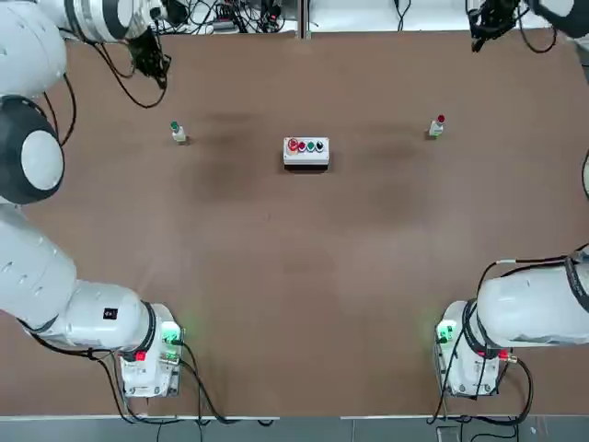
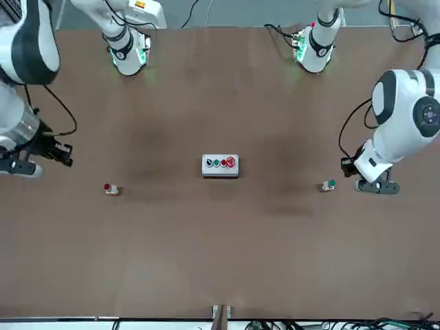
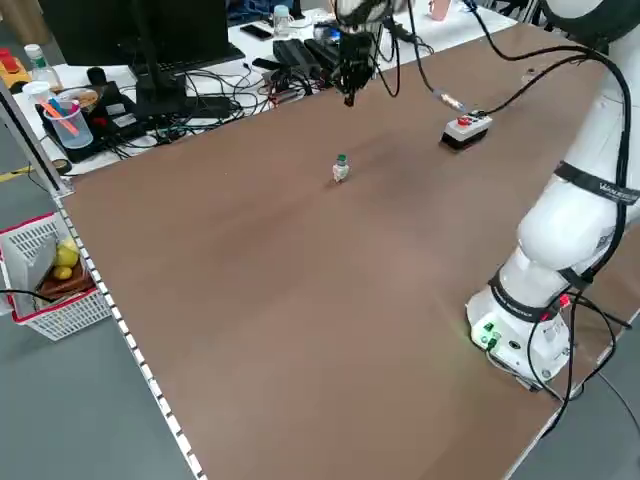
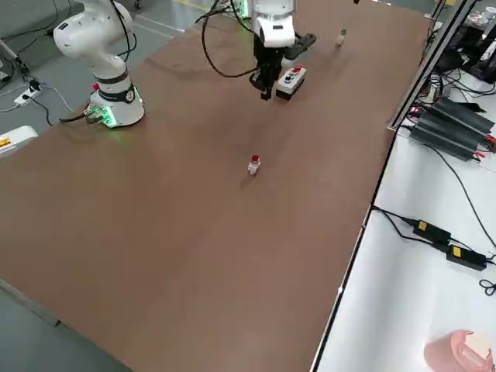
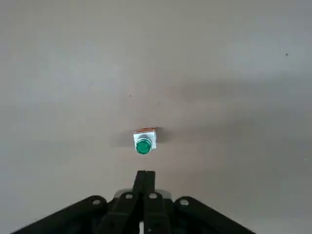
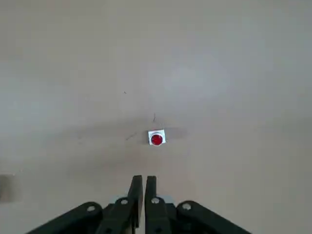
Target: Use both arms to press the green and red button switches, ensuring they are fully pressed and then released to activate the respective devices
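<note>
Two tiny cream switches, green-capped [image 5: 143, 145] at ten o'clock, red-capped [image 6: 156, 139] at two: light, tippy, so press caps squarely; left gripper [image 5: 145, 177] and right gripper [image 6: 143, 183] pinched closed.

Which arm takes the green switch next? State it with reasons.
Left. The left gripper, fingers shut, hangs just beyond the green switch on that side; the right gripper is by the red switch.

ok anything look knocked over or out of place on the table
Nothing stands out. The green button switch and red button switch both stand upright, either side of the white button box. The left gripper and right gripper, fingers shut, hang above them, touching nothing.
</note>
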